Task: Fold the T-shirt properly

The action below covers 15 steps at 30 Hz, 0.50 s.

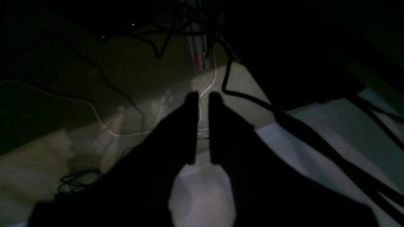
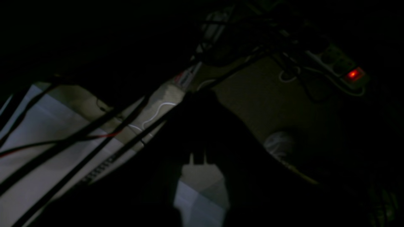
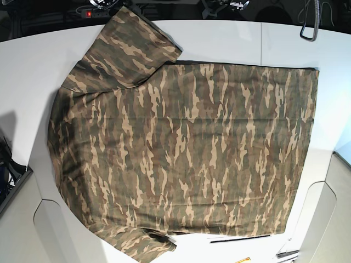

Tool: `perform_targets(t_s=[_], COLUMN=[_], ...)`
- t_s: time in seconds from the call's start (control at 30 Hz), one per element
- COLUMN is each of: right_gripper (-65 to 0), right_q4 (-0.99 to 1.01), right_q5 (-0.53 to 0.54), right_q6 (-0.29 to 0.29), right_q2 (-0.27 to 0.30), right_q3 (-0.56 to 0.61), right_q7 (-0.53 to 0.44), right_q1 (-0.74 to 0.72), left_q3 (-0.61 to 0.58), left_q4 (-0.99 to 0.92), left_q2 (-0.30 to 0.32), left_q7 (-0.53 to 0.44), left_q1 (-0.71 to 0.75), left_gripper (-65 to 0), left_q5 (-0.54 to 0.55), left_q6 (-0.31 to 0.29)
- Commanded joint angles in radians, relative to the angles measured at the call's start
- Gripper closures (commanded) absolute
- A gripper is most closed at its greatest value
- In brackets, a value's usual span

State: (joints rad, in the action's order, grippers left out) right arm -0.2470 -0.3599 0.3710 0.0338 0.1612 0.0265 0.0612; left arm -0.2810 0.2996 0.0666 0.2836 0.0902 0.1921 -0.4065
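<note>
The camouflage T-shirt (image 3: 186, 153) lies spread flat on the white table (image 3: 33, 60). Its sleeves are at the upper left and lower left, and its hem runs along the right. The collar does not show. Neither gripper appears in the base view. In the dim left wrist view, my left gripper (image 1: 203, 97) hangs over the floor beside the table, its dark fingers (image 1: 189, 126) nearly together and empty. In the right wrist view, my right gripper (image 2: 199, 97) is one dark mass over the floor, holding nothing. Both are away from the shirt.
A power strip with a red light (image 2: 353, 74) lies on the floor. Loose cables (image 1: 94, 110) run across the floor. A black cable loop (image 3: 307, 27) hangs over the table's far right edge.
</note>
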Motion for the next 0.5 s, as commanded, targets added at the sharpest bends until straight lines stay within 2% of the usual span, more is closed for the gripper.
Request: perform_targets(t_s=[0.0,0.1,0.2,0.23,0.33,0.47], right_gripper=[0.0,0.0,0.0,0.0,0.0,0.0], right_q4=[-0.006,-0.006,-0.006,-0.006,-0.006,-0.024], right_q5=[0.001,0.002,0.001,0.001,0.001,0.002], right_q6=[0.011,0.013,0.06,0.072,0.088,0.111], right_q2=[0.002,0.002,0.003,0.003,0.003,0.018], right_q3=[-0.002,-0.002,-0.002,-0.002,-0.002,-0.002], right_q7=[-0.003,-0.003,-0.003,-0.003,-0.003,-0.003], right_q1=[0.003,0.003,0.003,0.003,0.004,0.023], left_q3=[-0.001,-0.001,-0.001,-0.001,-0.001,-0.001], left_q4=[0.012,0.025,0.029,0.029,0.029,0.029], left_q2=[0.001,0.001,0.001,0.001,0.003,0.022], left_q7=[-0.003,-0.003,-0.003,-0.003,-0.003,-0.013], left_q1=[0.001,0.01,0.013,0.013,0.013,0.016], left_gripper=[-6.9,-6.9,-6.9,-6.9,-6.9,-6.9], left_q5=[-0.001,-0.001,-0.001,-0.001,-0.002,-0.002], left_q6=[-0.018,-0.018,-0.019,-0.036,-0.124,-0.273])
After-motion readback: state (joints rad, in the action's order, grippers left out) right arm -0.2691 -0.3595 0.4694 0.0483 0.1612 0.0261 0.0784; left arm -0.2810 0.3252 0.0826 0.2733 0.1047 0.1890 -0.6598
